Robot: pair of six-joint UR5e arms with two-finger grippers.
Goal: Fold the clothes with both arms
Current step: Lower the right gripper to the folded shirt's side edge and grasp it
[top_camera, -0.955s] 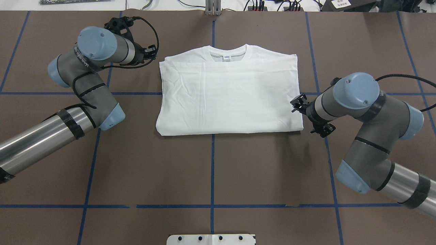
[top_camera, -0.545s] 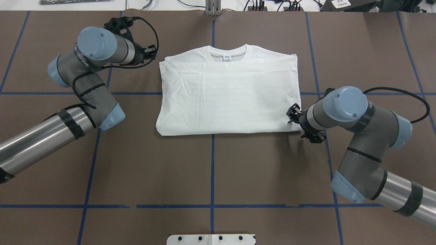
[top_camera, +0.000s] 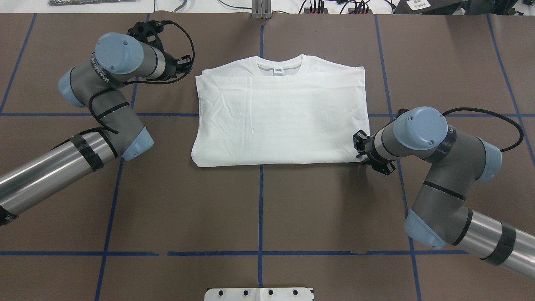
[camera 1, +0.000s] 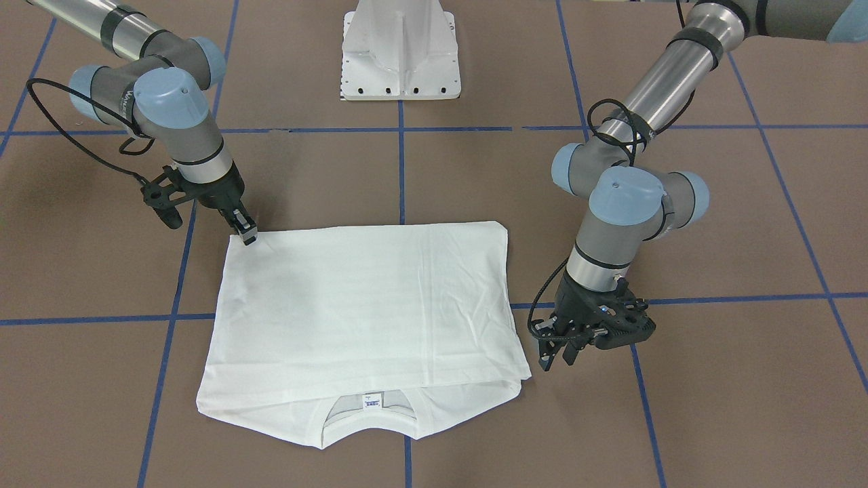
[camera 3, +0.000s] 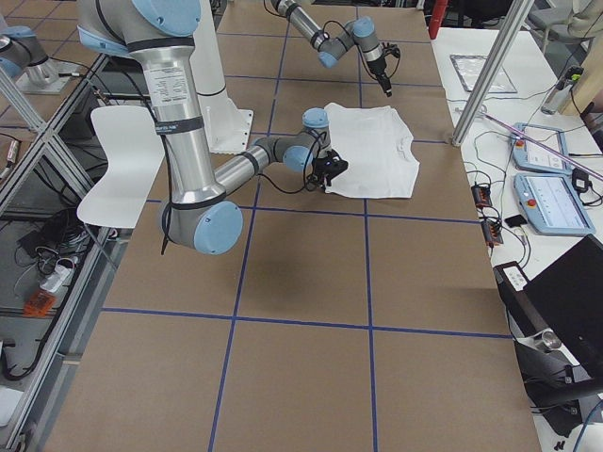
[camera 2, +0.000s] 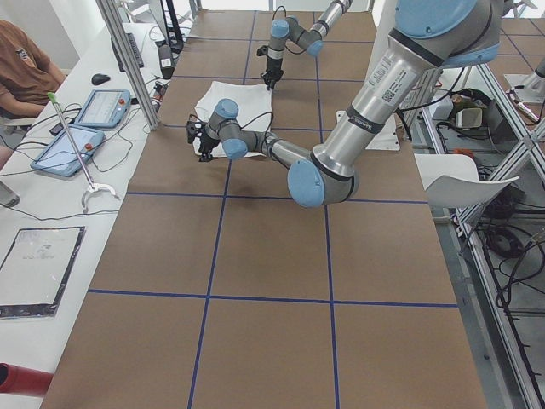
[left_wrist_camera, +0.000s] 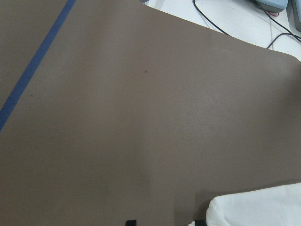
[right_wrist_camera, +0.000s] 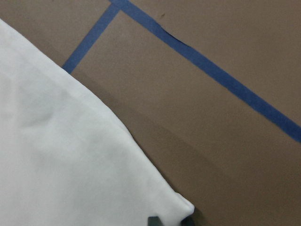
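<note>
The large white long-sleeved T-shirt (top_camera: 280, 121) lies flat in the middle of the brown table marked with blue tape lines (top_camera: 259, 209). Its ribbed round collar (top_camera: 279, 62) and small label (top_camera: 278, 70) are at the far edge. It already forms a tidy rectangle: no sleeve sticks out, and layered edges show along the far and left sides, so the sleeves look to be folded in. What is probably left is one more fold to halve the rectangle, and perhaps some smoothing.

The left gripper (camera 1: 555, 352) hangs just beside the shirt's far-left corner. Its fingertips (left_wrist_camera: 130, 222) stand wide apart over bare table, with nothing between them. The cloth edge lies just outside one of them.

The right gripper (camera 1: 245, 236) is down at the near-right corner. In the right wrist view its fingertips (right_wrist_camera: 153, 220) stand at a narrower gap on either side of the very tip of that corner. I cannot tell whether they have pinched the cloth or only flank it.

Several things are hard to read. Both wrist views cut the fingers off at the bottom edge. In the overhead view the right arm's wrist covers its gripper. The side views show both grippers too small to judge. No print shows on the upward face, and the tucked sleeves and underside are hidden.
</note>
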